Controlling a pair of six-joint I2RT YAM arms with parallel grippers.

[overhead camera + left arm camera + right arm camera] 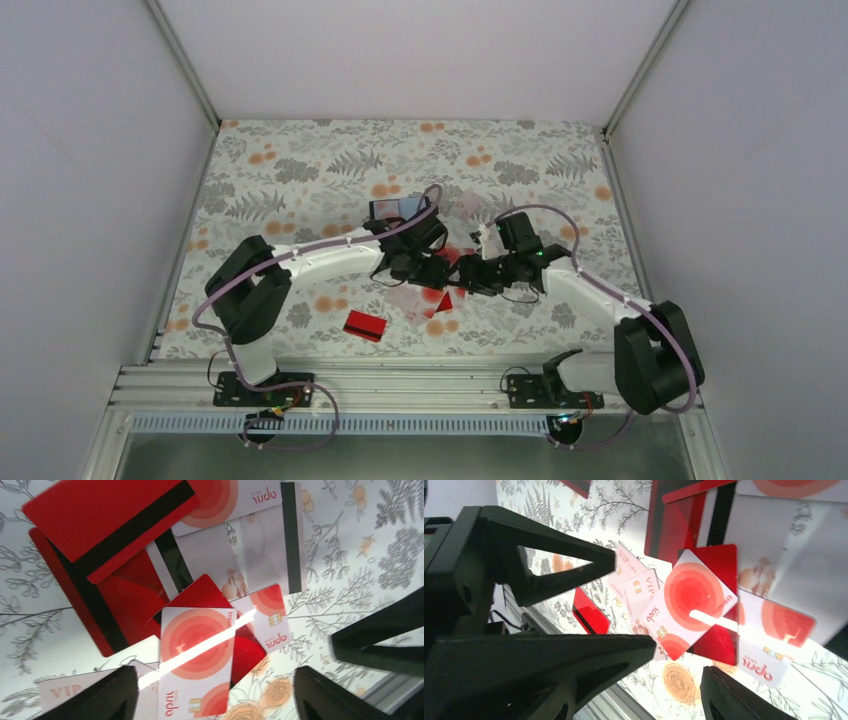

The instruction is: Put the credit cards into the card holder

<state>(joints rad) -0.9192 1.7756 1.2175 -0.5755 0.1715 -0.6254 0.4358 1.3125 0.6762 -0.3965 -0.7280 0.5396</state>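
Hidden or unclear:
- Top view: both wrists crowd over the heap of credit cards. Most of it is covered, and only red and pale edges show on its 6 o'clock side. The card count cannot be read.
- The card holder lies open on the bench, a dark frame with blue-grey pockets. The left arm cuts off its near edge, and neither wrist camera shows it. Whether any card sits in the pockets cannot be made out.

Left hand:
- Only 2 finger stubs show at the bottom edge of its view. They are set wide and grip nothing.
- Between them, touching neither, lies a ringed card. It is white with red rings and a chip, face up on top of the heap, with a glare streak across it.
- Toward 12 o'clock from it, red cards with black stripes and pale cards all overlap.
- A black finger of the other arm intrudes at 3 o'clock.

Right hand:
- Its fingers are parted with nothing in the gap.
- The ringed card lies just past the tips at 12 o'clock.
- The other arm's black finger blocks the upper left of this view.

Positions, top view:
- Both hands sit close together over the heap.
- The card holder is near, at 11 o'clock from them.
- A lone red card lies apart from the heap, at 8 o'clock from the hands.
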